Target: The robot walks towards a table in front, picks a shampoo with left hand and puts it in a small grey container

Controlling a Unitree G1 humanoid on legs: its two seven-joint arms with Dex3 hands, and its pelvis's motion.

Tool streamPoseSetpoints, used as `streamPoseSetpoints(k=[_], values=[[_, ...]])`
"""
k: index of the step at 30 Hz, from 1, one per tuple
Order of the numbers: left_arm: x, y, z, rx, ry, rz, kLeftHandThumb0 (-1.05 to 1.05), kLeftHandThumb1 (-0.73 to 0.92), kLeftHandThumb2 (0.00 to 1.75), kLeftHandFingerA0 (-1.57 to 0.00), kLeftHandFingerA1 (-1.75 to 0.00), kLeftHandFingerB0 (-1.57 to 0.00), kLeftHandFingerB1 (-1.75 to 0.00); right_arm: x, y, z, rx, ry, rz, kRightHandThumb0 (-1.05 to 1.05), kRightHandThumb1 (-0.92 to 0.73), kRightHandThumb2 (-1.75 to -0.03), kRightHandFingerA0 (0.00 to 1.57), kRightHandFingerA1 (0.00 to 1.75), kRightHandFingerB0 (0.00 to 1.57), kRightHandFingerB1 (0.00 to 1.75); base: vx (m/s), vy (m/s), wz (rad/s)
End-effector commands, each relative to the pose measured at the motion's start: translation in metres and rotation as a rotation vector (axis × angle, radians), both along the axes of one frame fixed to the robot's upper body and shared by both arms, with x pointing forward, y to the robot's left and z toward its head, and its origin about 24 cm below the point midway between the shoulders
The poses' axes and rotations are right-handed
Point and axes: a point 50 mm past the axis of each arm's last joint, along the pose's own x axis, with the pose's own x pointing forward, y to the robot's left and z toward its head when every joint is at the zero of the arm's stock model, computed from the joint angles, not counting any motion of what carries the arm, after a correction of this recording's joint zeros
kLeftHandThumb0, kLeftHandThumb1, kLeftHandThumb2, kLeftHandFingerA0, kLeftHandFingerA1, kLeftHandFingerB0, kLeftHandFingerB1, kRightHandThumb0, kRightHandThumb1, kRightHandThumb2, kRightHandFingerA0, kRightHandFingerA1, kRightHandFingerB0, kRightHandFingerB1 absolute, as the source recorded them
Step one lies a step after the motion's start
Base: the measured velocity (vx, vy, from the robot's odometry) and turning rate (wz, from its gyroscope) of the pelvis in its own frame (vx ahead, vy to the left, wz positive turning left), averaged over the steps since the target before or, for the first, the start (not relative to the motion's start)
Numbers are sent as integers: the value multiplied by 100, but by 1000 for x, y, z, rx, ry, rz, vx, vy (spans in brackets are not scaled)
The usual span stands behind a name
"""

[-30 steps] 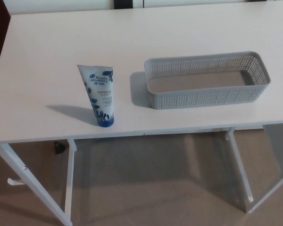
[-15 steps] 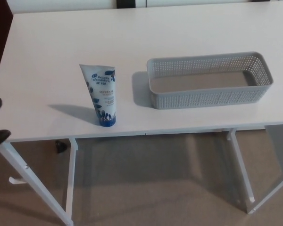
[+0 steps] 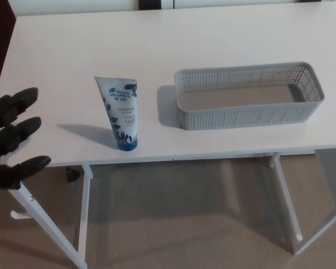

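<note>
A white shampoo tube [image 3: 121, 112] with blue print stands upright on its blue cap near the front edge of the white table [image 3: 173, 45]. To its right sits the small grey perforated container [image 3: 247, 95], nothing in it. My left hand [image 3: 11, 137] reaches in from the left edge, open, its black fingers spread and pointing toward the tube, well short of it. The right hand does not show.
White table legs [image 3: 83, 213] and angled braces stand below the front edge over a beige carpet. A dark strip runs down the far left beyond the table. The tabletop stretches far behind the tube and container.
My left hand has come further into view from the left edge and moved right toward the tube. The tube and container have not moved.
</note>
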Motion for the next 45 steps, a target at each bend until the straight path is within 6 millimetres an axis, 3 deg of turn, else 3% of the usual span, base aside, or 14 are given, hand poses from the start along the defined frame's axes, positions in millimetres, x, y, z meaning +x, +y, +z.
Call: streamPoseSetpoints(k=[1,11,36,37,45], values=[[1,-8,2,15,5,-12,-54,35,75,0,-24,0,-18,-2,-5,3,-18,-1,-1,-41,-78,-64,49,42,38,36,0,0,0],[6,-34,0,40,13,-73,-56,36,75,0,-23,0,-18,-3,-6,3,-17,3,8,-41,-79,-64,49,42,38,36,0,0,0],[11,-65,-9,-10,24,-139,-54,36,75,0,-26,0,-18,3,-4,3,-13,-16,-7,-40,-78,-64,49,42,38,36,0,0,0],[12,-65,-10,-13,23,-138,-51,49,58,-5,-25,0,-18,3,-4,3,-12,-18,-6,-40,-78,-63,50,42,38,36,0,0,0],[13,-72,-18,-142,70,2,-45,47,55,-8,-28,0,-22,2,-2,2,3,-15,-15,-40,-79,-64,48,42,38,36,0,0,0]])
